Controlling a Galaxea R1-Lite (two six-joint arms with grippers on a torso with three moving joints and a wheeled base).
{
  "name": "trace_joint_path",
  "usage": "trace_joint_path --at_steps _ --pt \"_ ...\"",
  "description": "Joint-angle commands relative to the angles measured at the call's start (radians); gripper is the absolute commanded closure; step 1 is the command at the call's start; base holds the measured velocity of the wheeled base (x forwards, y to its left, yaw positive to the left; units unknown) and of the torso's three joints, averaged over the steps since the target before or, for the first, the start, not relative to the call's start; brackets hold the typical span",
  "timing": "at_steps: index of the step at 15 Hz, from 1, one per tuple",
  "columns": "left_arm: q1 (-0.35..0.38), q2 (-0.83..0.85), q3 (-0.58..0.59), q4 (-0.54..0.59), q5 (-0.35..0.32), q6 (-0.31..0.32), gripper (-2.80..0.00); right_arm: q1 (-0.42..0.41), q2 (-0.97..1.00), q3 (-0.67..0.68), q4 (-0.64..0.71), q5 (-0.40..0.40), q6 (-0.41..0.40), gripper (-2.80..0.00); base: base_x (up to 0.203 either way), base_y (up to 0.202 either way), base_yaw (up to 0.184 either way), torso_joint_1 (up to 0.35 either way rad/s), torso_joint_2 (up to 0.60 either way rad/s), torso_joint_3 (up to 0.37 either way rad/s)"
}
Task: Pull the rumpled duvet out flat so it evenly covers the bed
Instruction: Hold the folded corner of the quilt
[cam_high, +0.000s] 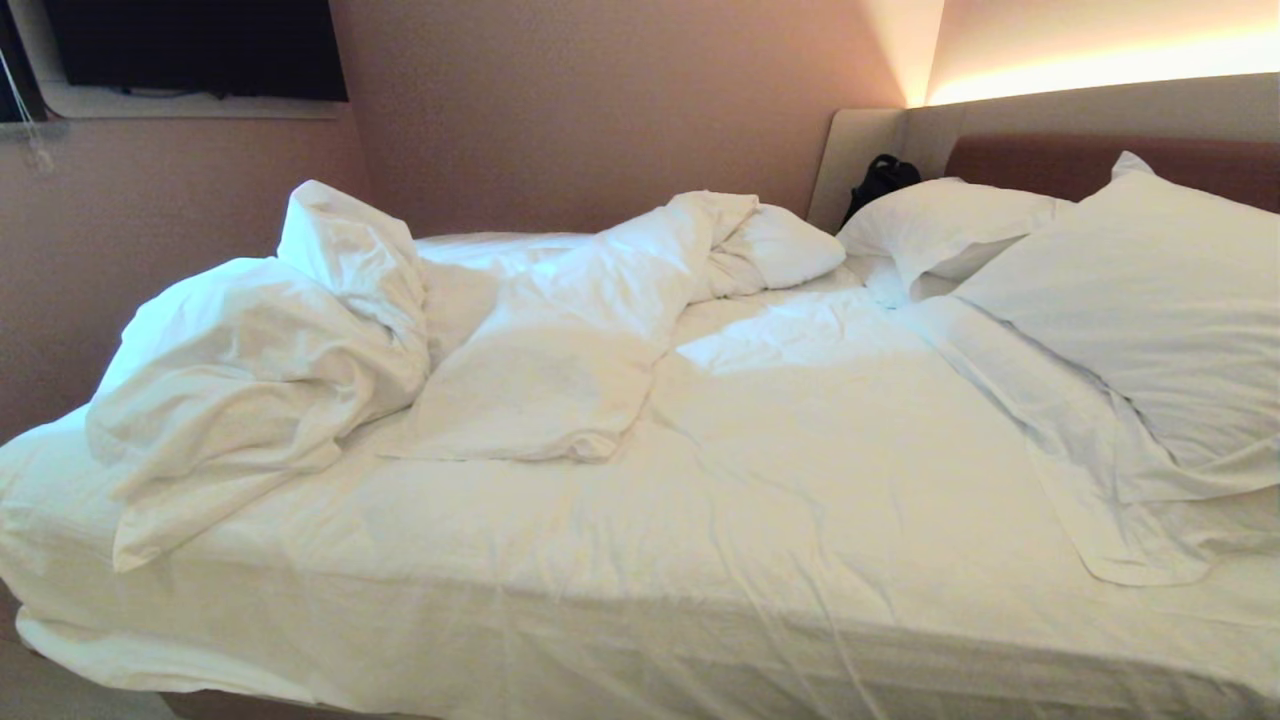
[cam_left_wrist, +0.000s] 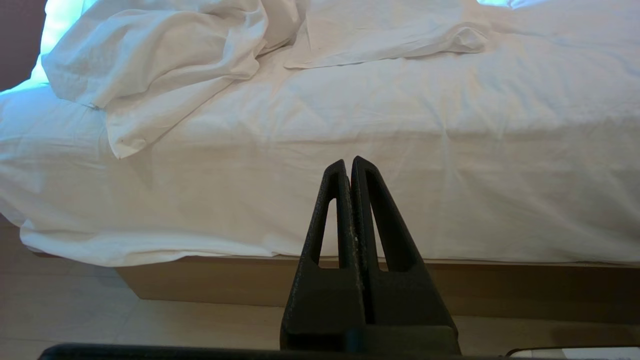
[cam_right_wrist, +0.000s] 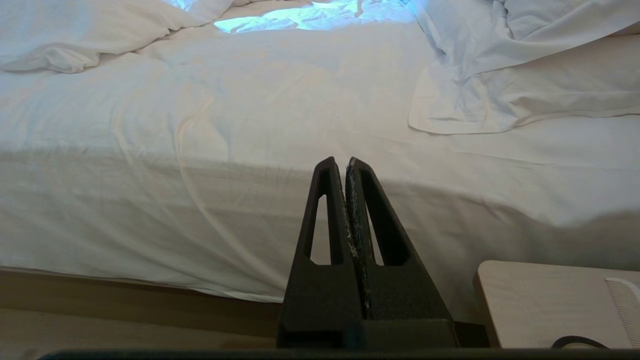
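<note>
Pink-walled room; the bed (cam_high: 800, 480) lies half-bare, the duvet (cam_high: 260, 370) bunched left. My left gripper (cam_left_wrist: 348, 162) and right gripper (cam_right_wrist: 340, 162) hang empty, jaws closed; nothing started, so next I reach for a duvet edge.

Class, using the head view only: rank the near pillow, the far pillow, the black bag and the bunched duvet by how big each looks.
1. Duvet, largest.
2. Near pillow, though being closer to the camera enlarges it.
3. Far pillow; true sizes may match.
4. Black bag, smallest, partly hidden.
</note>
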Motion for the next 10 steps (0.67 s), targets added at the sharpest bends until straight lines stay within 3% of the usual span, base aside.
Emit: trace_joint_path --at_steps 1,10 --pt "0.001 0.0 0.0 0.002 -0.001 0.003 0.0 0.0 0.0 0.0 0.0 0.0 0.0 0.0 0.0 0.0 0.0 0.0 0.0 0.0" --pt "0.001 0.0 0.0 0.0 0.005 -0.003 0.0 0.0 0.0 0.0 0.0 0.0 0.0 0.0 0.0 0.0 0.0 0.0 0.0 0.0"
